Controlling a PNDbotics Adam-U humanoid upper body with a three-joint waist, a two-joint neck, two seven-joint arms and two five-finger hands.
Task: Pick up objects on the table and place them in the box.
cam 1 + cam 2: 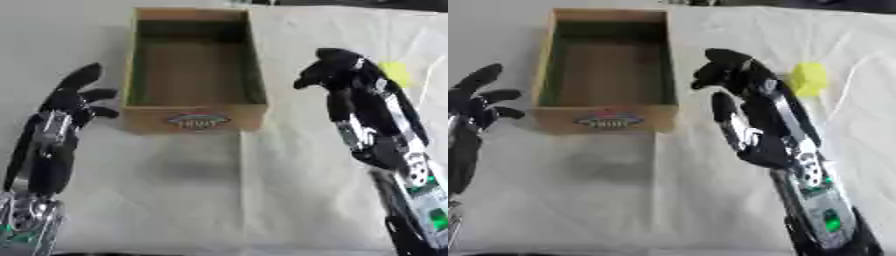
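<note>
An open wooden box (194, 114) with a label on its front wall stands at the top centre; nothing shows inside it. A small yellow object (808, 78) lies on the white cloth right of the box. My right hand (730, 70) hovers between the box and the yellow object, just left of the object and apart from it. Its fingers are curled over with nothing in them. In the left eye view the right arm hides part of the yellow object. My left hand (74, 97) stays left of the box's front corner, fingers spread and empty.
A creased white cloth (289, 190) covers the table in front of and to the right of the box. My right forearm (811, 190) runs from the lower right up toward the box.
</note>
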